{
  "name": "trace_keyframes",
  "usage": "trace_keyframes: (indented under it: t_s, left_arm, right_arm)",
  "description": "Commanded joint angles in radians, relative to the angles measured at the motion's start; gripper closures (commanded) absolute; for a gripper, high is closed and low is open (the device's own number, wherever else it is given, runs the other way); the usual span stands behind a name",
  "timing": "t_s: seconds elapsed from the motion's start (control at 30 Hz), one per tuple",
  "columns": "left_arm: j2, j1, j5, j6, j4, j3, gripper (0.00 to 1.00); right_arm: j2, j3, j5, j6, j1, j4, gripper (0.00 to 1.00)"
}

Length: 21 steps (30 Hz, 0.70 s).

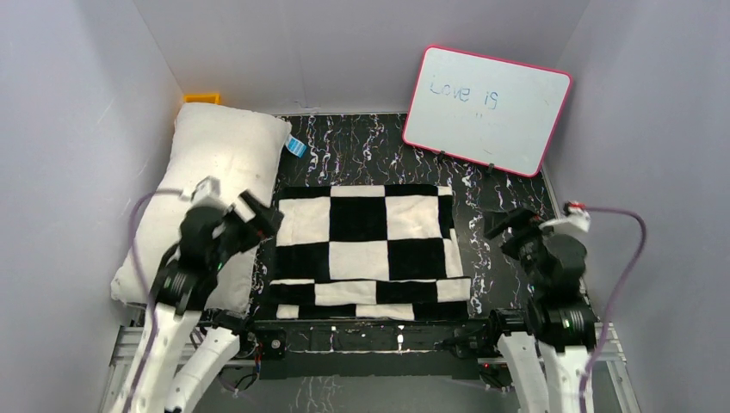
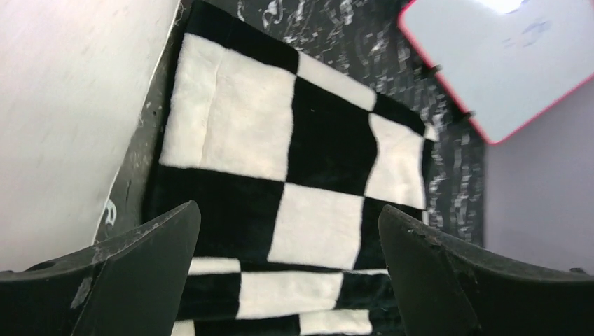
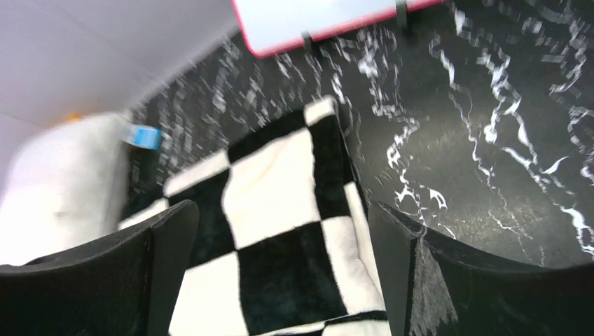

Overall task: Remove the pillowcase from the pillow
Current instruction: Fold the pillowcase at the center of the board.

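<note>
While both grippers hang wide open and empty, the thin black-and-white checkered fabric pillowcase lies flat, off the plump plain white stuffed pillow.

The pillowcase is spread across the middle of the black marble-patterned table, with a narrow band folded over along its near edge. The pillow lies lengthwise against the left wall, just beside the pillowcase's left edge. The left gripper hovers over the pillow's right side, jaws spread with nothing between them. The right gripper hovers over bare table just right of the pillowcase, equally wide. A pink-framed whiteboard reading "Love is" stands at the far right, and a small blue tag sits by the pillow's far corner.
</note>
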Motion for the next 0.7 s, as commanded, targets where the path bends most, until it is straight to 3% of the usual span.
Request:
trace_keyframes:
  t_s: [0.0,0.07,0.13,0.23,0.33,0.43,0.57,0.67]
  left_arm:
    - [0.517,0.002,0.012,0.205,0.143,0.133,0.02]
    - [0.774,0.003,0.032,0.276,0.149,0.220,0.02]
    - [0.935,0.005,0.008,0.337,0.132,0.313,0.02]
    - [1.100,0.019,-0.042,0.450,0.129,0.381,0.03]
    - [1.211,0.046,-0.046,0.518,0.131,0.436,0.05]
    - [1.252,0.059,-0.015,0.531,0.183,0.459,0.07]
    - [1.288,0.062,0.123,0.495,0.224,0.487,0.14]
    - [1.304,0.062,0.246,0.454,0.285,0.457,0.20]
  right_arm:
    - [0.387,-0.085,-0.077,-0.018,-0.003,0.365,0.02]
    - [0.613,-0.039,-0.111,-0.064,-0.002,0.406,0.01]
    - [0.856,0.028,-0.182,-0.140,0.001,0.437,0.02]
    - [1.074,0.134,-0.236,-0.227,0.002,0.460,0.04]
    - [1.182,0.180,-0.279,-0.241,0.002,0.508,0.10]
    - [1.222,0.168,-0.355,-0.206,0.006,0.612,0.22]
    - [1.284,0.183,-0.442,-0.180,0.037,0.679,0.36]
    - [1.341,0.218,-0.425,-0.200,0.098,0.680,0.39]
